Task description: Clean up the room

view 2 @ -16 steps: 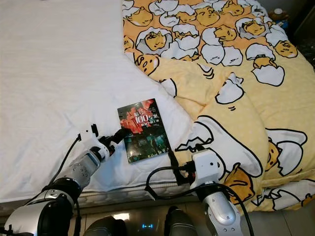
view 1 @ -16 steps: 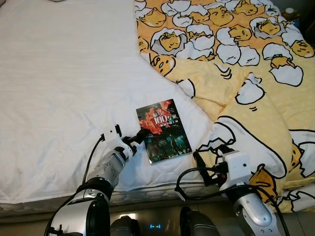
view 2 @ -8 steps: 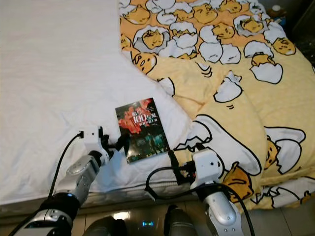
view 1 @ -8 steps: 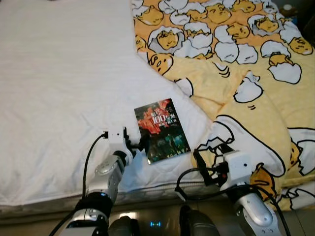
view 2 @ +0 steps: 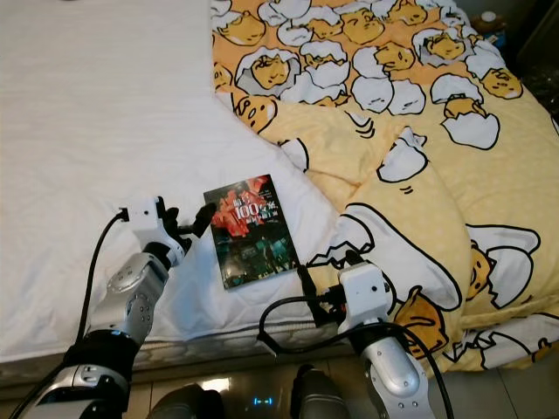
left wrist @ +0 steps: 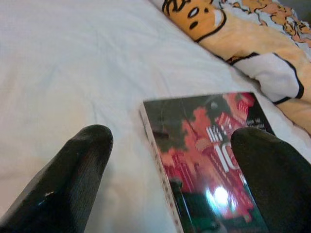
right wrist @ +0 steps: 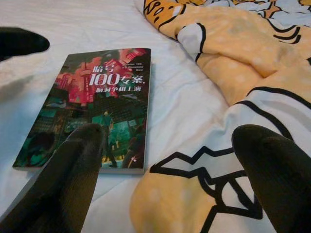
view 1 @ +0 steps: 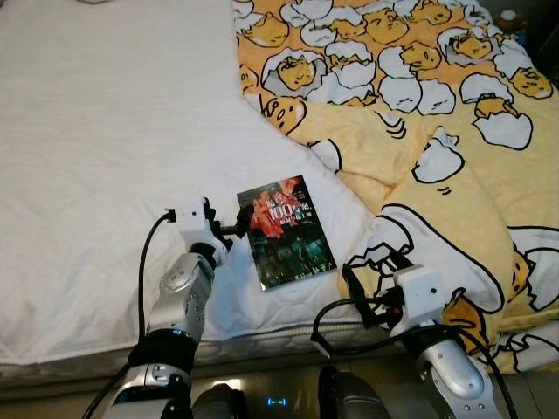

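A paperback book (view 1: 286, 231) with a dark red and green cover lies flat on the white sheet near the bed's front edge. My left gripper (view 2: 199, 220) is open at the book's upper left corner, low over the sheet. In the left wrist view that corner of the book (left wrist: 204, 155) lies between the two spread black fingers (left wrist: 77, 170). My right gripper (right wrist: 170, 138) is open just off the book's lower right corner, over the yellow duvet's fold. The book (right wrist: 92, 104) is ahead of one of its fingers (right wrist: 68, 174). The right wrist (view 1: 419, 297) sits at the bed's edge.
A yellow duvet (view 1: 419, 105) printed with egg characters covers the right half of the bed and bunches up right of the book. Bare white sheet (view 1: 105, 131) spreads to the left. The mattress edge (view 1: 79, 353) runs along the front, with floor below.
My left gripper has risen a little beside the book's left edge. The book and the right arm have stayed put.
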Motion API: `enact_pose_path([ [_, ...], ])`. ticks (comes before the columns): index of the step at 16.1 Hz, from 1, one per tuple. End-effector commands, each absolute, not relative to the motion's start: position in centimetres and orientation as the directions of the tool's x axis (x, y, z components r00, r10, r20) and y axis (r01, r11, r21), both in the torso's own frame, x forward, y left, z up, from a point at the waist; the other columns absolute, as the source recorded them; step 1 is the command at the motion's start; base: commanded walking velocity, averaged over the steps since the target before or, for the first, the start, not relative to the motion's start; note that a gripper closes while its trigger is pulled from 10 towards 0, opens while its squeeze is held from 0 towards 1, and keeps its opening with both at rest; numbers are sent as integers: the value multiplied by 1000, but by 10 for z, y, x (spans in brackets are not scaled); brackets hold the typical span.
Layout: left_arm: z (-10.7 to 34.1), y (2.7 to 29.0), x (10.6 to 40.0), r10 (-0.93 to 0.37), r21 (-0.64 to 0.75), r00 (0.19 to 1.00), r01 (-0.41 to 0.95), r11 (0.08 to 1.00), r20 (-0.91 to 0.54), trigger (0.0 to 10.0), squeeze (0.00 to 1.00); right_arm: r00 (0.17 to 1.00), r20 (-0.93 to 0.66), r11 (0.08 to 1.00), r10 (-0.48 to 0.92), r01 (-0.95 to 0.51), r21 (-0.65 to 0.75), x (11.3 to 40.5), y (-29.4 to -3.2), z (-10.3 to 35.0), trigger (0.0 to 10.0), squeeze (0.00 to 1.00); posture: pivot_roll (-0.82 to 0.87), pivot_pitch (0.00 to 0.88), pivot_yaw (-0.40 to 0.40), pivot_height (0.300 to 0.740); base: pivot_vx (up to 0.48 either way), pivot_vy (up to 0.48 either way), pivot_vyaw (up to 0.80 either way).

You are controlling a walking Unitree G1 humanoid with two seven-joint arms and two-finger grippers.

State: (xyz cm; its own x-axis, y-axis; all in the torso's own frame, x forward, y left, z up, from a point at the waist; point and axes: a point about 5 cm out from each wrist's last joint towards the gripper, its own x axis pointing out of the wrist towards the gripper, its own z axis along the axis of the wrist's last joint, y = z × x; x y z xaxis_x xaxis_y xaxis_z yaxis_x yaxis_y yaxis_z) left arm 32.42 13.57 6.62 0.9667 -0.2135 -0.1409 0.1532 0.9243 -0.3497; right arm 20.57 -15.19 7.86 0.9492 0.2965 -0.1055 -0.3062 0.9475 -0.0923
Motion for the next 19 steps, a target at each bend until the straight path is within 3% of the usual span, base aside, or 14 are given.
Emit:
enact_pose_path([
  [1,51,130,317,-231,-379,952,143,914,-199,10000,0,947,-128,948,295,-307,-87,202,-152,73,10000,0,-161,162,24,727,0,0,0],
  [10,27,96,313,-316,-469,889,136,873,-331,10000,0,944,-127,946,304,-315,-81,198,-148,73,10000,0,-179,185,26,727,0,0,0],
  [13,17,90,310,-320,-575,863,42,817,-391,10000,0,944,-135,946,301,-313,-81,195,-149,72,10000,0,-180,193,28,727,0,0,0],
  [17,9,79,303,-352,-610,836,27,792,-420,10000,0,943,-137,946,303,-315,-78,195,-147,72,10000,0,-181,195,29,727,0,0,0],
  [19,16,69,306,-394,-731,845,7,683,-360,10000,0,943,-136,946,303,-316,-80,196,-148,72,10000,0,-184,194,28,727,0,0,0],
])
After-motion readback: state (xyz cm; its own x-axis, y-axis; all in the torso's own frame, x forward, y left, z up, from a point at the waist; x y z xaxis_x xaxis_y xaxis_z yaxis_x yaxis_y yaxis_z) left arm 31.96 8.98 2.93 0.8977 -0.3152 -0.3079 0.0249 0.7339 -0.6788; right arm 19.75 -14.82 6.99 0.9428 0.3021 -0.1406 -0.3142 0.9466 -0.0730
